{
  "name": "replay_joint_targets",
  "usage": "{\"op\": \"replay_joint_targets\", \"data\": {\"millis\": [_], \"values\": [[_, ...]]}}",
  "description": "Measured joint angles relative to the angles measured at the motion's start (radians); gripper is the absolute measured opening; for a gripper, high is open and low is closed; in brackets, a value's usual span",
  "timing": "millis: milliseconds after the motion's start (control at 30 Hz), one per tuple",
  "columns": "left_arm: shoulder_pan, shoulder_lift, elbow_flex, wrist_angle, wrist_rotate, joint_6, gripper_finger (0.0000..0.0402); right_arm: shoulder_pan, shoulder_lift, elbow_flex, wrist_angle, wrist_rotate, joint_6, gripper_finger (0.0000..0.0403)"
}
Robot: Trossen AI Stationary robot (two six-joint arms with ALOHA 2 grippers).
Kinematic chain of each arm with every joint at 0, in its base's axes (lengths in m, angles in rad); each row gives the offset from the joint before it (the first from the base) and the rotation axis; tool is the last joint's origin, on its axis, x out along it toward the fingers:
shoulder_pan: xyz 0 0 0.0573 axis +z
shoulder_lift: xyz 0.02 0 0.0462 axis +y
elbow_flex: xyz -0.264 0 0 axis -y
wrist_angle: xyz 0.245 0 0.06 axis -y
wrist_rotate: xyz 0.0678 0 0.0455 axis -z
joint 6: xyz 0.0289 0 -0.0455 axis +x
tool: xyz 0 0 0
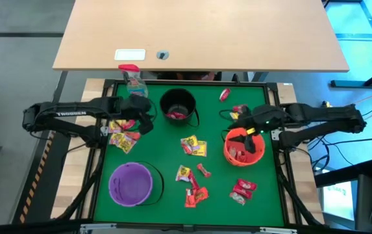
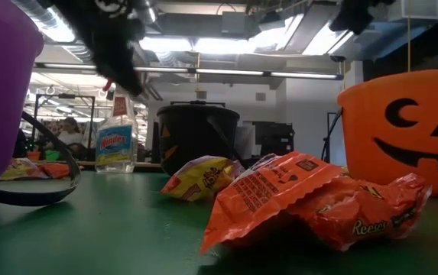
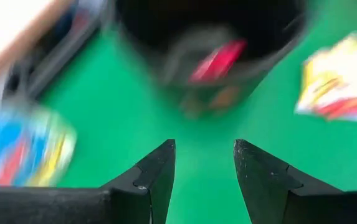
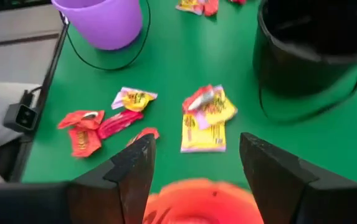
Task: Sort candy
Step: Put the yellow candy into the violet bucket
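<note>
1. Sorting partly done, judging from the buckets: orange bucket [image 1: 244, 147] holding a few red packets, black bucket [image 1: 178, 106] holding at least one red packet, purple bucket [image 1: 131, 183] apparently bare inside.
2. Right gripper [image 1: 249, 132] above the orange bucket's near rim, fingers [image 4: 134, 165] spread wide with nothing between them; the bucket itself just beneath in the wrist view.
3. Left gripper [image 1: 145, 117] between the spray bottle [image 1: 132, 79] and the black bucket, beside a loose pile of yellow and red candy [image 1: 123, 135]; fingers [image 3: 156, 171] moderately apart, nothing held.
4. Still loose on the green mat [image 1: 263, 208]: a yellow cluster at mid-table [image 1: 193, 147], a yellow and red group nearer the front [image 1: 192, 185], a red pair at front right [image 1: 243, 190], and two red pieces at the back right [image 1: 232, 103].
5. Roughly a dozen or more packets left unsorted; likely well under half finished.
6. Yellow packets apparently untouched so far, none visible in any bucket; purple bucket a probable home for them, though no marking confirms that.
</note>
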Motion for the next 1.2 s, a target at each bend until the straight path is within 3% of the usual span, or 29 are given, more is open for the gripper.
{"op": "replay_joint_targets", "data": {"millis": [200, 400, 700, 1033, 1200], "values": [[0.131, 0.039, -0.002, -0.286, -0.017, -0.157, 0.0153, 0.0, 0.137, -0.002, 0.088, 0.003, -0.129, 0.0232], [0.275, 0.129, -0.002, -0.28, -0.051, -0.11, 0.0153, 0.0, 0.227, 0.006, 0.207, 0.003, -0.21, 0.0232], [0.472, 0.322, -0.034, -0.244, 0.011, -0.073, 0.0153, 0.0, 0.244, 0.071, 0.263, 0.003, -0.237, 0.0232], [0.56, 0.402, -0.145, -0.12, 0.127, -0.059, 0.0153, 0.0, 0.244, 0.073, 0.264, 0.003, -0.26, 0.0232], [0.562, 0.4, -0.16, -0.111, 0.13, -0.053, 0.0153, 0.0, 0.244, 0.073, 0.264, 0.006, -0.26, 0.0232]]}}
